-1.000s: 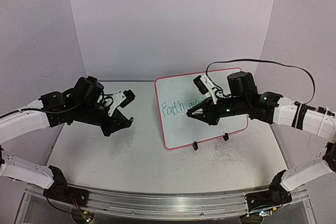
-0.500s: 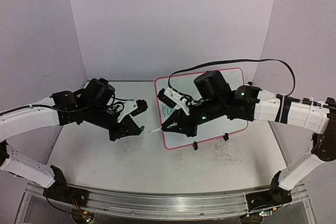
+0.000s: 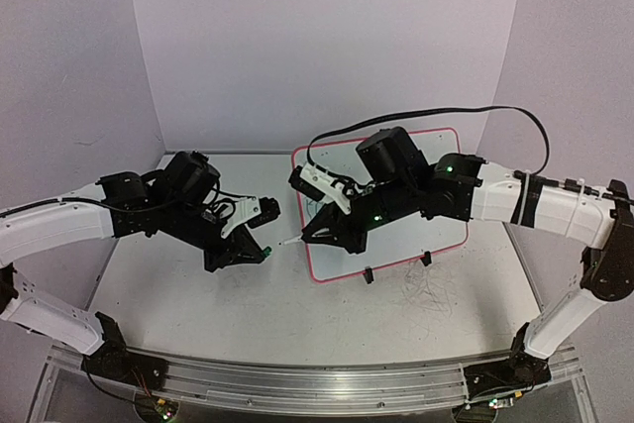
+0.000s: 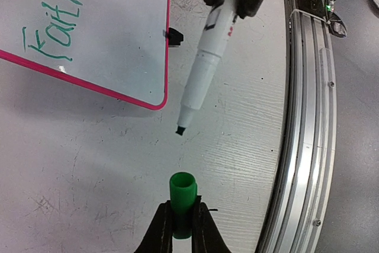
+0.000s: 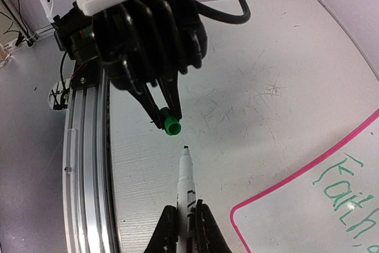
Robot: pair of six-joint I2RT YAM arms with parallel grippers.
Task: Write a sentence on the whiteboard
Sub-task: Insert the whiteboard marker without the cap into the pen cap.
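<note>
The whiteboard with its pink frame stands tilted at centre right; my right arm hides most of it. The green sentence shows as "Faith" plus a few letters in the left wrist view and in the right wrist view. My right gripper is shut on a white marker, uncapped, held left of the board's corner. My left gripper is shut on the green cap. The cap's open end faces the marker tip across a small gap. In the top view the cap and the tip almost meet.
The board's two black clip feet rest on the scuffed white tabletop. An aluminium rail runs along the table's near edge. A black cable arcs above my right arm. Pale lilac walls close the back and sides.
My right arm swung left off the board's face with the marker. My left arm came right with the cap. Tip and cap now face each other closely.
</note>
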